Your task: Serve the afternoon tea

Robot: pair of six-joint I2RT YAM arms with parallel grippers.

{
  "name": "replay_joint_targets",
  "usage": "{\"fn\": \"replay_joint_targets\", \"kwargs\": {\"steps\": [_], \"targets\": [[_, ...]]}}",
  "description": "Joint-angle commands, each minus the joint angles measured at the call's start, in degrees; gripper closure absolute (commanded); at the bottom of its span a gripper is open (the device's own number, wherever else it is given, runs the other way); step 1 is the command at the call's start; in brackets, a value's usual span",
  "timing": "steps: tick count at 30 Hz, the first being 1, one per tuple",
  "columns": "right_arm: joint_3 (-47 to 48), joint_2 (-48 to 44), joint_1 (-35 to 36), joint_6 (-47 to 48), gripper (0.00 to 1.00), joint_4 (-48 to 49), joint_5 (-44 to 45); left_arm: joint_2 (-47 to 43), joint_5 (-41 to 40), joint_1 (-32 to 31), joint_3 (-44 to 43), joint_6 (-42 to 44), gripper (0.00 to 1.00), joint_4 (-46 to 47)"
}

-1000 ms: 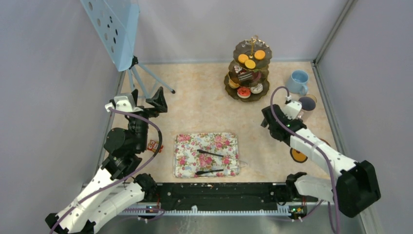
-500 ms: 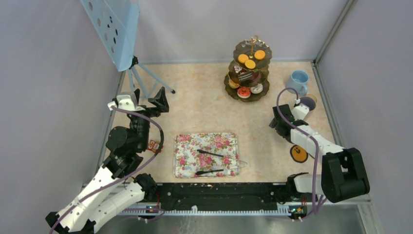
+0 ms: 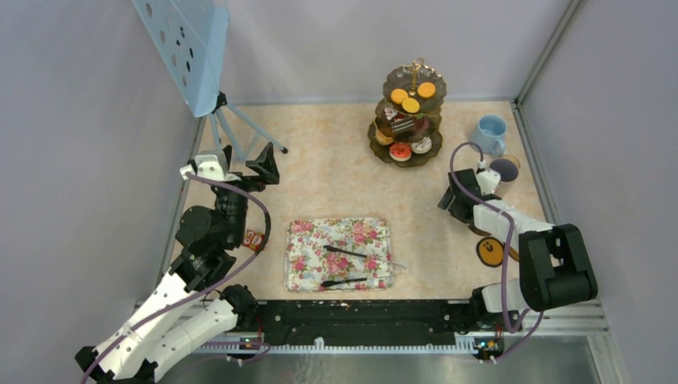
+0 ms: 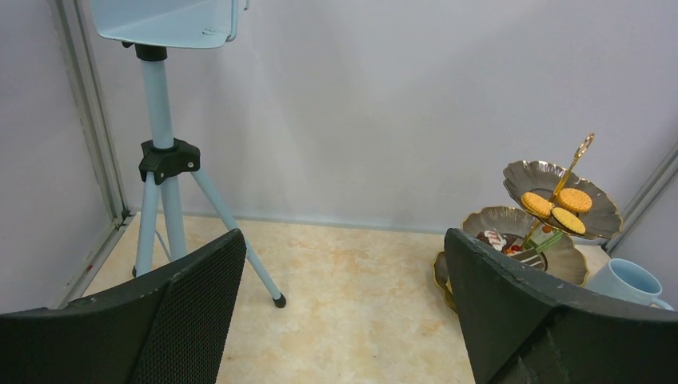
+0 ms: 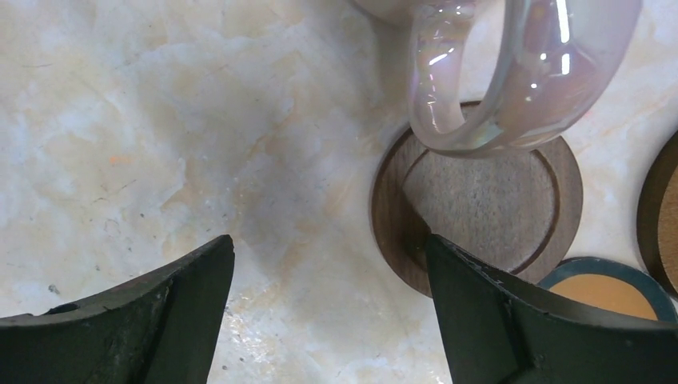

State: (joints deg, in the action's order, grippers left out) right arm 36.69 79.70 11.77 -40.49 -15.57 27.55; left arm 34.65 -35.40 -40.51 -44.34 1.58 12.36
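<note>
The dark three-tier stand (image 3: 412, 116) with a gold handle stands at the back, holding orange rounds, cake slices and donuts; it also shows in the left wrist view (image 4: 552, 216). A light-blue cup (image 3: 488, 133) and a pale-grey cup (image 3: 504, 170) stand to its right. My right gripper (image 3: 456, 196) is open and empty, low over the table just left of the pale-grey cup. In the right wrist view (image 5: 328, 256) the cup's glossy handle (image 5: 480, 72) hangs above a wooden coaster (image 5: 480, 216). My left gripper (image 3: 242, 160) is open, empty and raised at the left (image 4: 344, 240).
A floral tray (image 3: 308, 264) with black tongs (image 3: 356, 268) lies at the front middle. A blue tripod (image 3: 216, 120) stands at the back left. A round orange coaster (image 3: 490, 251) lies by the right arm; more coasters (image 5: 608, 288) lie near the cup. The walls are close on both sides.
The right arm has lowered its gripper towards the table. The left arm has barely moved.
</note>
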Motion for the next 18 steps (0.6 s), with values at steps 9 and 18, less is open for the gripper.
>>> {"fn": "replay_joint_targets", "kwargs": {"steps": [9,18], "targets": [[0.0,4.0,-0.4,-4.2,0.25,6.7,-13.4,0.4,1.3,0.3,-0.2,-0.1,0.01,1.5],[-0.9,5.2,2.0,-3.8,0.25,11.2,-16.2,7.3,2.5,0.3,-1.5,-1.2,0.01,2.5]]}}
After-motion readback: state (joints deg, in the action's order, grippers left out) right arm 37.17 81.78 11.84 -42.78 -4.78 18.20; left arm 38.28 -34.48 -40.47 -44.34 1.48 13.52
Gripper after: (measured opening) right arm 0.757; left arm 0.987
